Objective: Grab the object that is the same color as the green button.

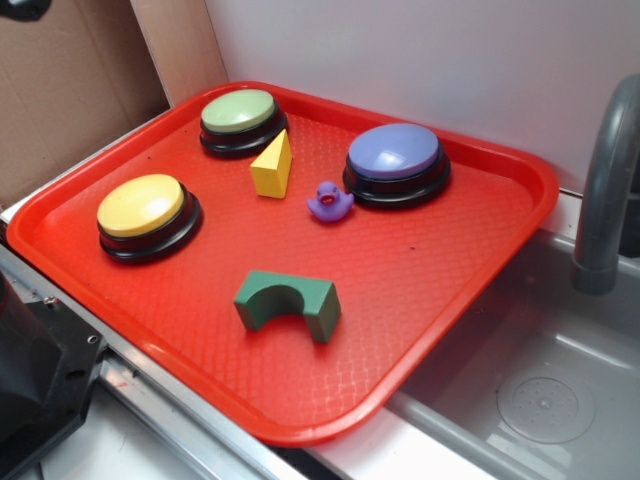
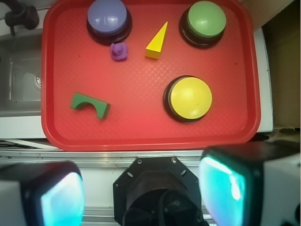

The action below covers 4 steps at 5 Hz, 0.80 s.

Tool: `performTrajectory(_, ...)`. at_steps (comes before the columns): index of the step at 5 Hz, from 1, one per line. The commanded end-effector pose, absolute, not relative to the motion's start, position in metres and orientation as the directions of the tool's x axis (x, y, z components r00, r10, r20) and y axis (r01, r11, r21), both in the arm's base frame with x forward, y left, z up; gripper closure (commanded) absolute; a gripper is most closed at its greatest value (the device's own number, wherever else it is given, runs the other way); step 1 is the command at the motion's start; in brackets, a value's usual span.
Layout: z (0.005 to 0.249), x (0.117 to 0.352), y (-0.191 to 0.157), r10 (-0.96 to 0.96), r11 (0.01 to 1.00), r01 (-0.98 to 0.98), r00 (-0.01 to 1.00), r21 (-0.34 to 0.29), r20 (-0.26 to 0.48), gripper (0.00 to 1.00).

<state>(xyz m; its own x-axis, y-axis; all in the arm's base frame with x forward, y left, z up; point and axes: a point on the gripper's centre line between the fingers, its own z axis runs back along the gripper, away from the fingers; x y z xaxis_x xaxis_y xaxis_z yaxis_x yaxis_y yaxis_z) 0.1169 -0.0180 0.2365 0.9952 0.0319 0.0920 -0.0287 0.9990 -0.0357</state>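
The dark green arch block (image 1: 288, 304) (image 2: 90, 105) lies on the red tray (image 1: 440, 270) (image 2: 141, 127), toward its near side in the exterior view. The green button (image 1: 240, 120) (image 2: 205, 21) stands at the tray's far left corner. In the wrist view my gripper (image 2: 143, 195) hangs high above the robot base, off the tray's edge, its two pale blue pads (image 2: 225, 188) wide apart with nothing between them. The gripper only just shows at the top left corner of the exterior view.
A yellow button (image 1: 146, 215) (image 2: 189, 98), a purple-blue button (image 1: 396, 162) (image 2: 108, 19), a yellow wedge (image 1: 273, 165) (image 2: 157, 41) and a small purple duck (image 1: 329, 202) (image 2: 119, 51) share the tray. A grey sink (image 1: 540, 390) with a faucet (image 1: 605, 180) lies right of it.
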Motion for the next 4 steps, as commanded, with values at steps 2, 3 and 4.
performTrajectory(2,0.232,0.130,-0.023,-0.112,0.994,0.113,0.989,-0.004,0.100,0.00)
performTrajectory(3,0.225,0.149,-0.031,-0.264,0.964,0.260,0.960,0.049,0.094,0.00)
performTrajectory(4,0.213,0.169,-0.043,-0.441,0.897,0.435,0.894,0.080,0.086,0.00)
